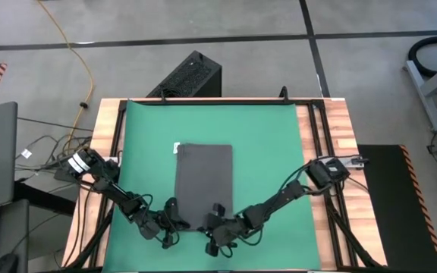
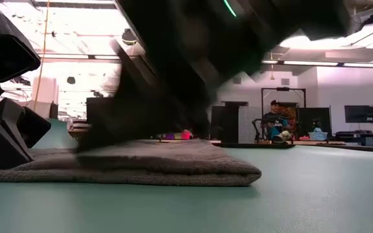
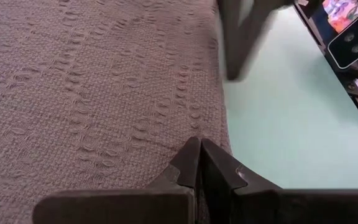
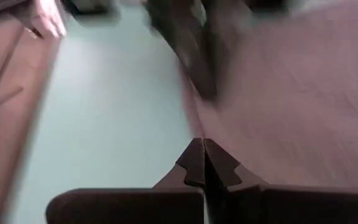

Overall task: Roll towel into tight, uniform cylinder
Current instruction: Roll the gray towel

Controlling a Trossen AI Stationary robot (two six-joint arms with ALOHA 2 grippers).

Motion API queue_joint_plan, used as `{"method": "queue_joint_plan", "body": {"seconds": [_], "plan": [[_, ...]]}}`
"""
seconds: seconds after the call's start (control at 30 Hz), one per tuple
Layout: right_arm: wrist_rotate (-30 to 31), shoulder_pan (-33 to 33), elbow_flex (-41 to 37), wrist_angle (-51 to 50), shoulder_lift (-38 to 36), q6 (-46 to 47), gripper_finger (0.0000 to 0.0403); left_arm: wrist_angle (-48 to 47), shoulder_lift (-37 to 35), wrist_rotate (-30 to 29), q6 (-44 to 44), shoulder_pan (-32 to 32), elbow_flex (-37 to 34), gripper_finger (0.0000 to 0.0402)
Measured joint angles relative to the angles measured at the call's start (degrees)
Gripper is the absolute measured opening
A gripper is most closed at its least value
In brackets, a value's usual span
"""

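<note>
With both the left hand [image 1: 174,221] and the right hand [image 1: 217,225] pressed together and pinching nothing at the near edge of the flat, folded towel [image 1: 203,182] just ahead of them, the fingertips may skid over the cloth, starting a loose, crooked roll.

a blurred dark arm [image 2: 193,65] hides part of the towel.

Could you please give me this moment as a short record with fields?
towel: dark grey towel lies flat and folded, not yet rolled
surface: green mat on the table
left hand: left hand shut, at the towel's near edge
right hand: right hand shut, at the same edge
tag: white tag at the far corner
</note>
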Motion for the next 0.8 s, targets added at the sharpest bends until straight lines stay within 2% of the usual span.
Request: {"method": "queue_joint_plan", "body": {"seconds": [0.2,0.33,0.67,0.8], "plan": [[-0.03,0.40,-8.68,5.94,-0.77,8.24,0.0011,-0.09,0.03,-0.18,-0.01,0.02,0.00,0.0000],[-1.13,1.08,-12.54,8.69,-1.06,9.71,0.0010,-0.41,0.03,-0.13,-0.17,0.02,0.00,0.0000],[-0.45,4.81,-13.33,7.68,-0.85,12.93,0.0011,-1.56,0.00,0.11,-0.71,0.07,0.04,0.0000],[-0.04,4.61,-13.53,9.05,-2.71,11.33,0.0011,-1.23,0.03,-0.18,-1.17,0.23,0.00,0.0000]]}}
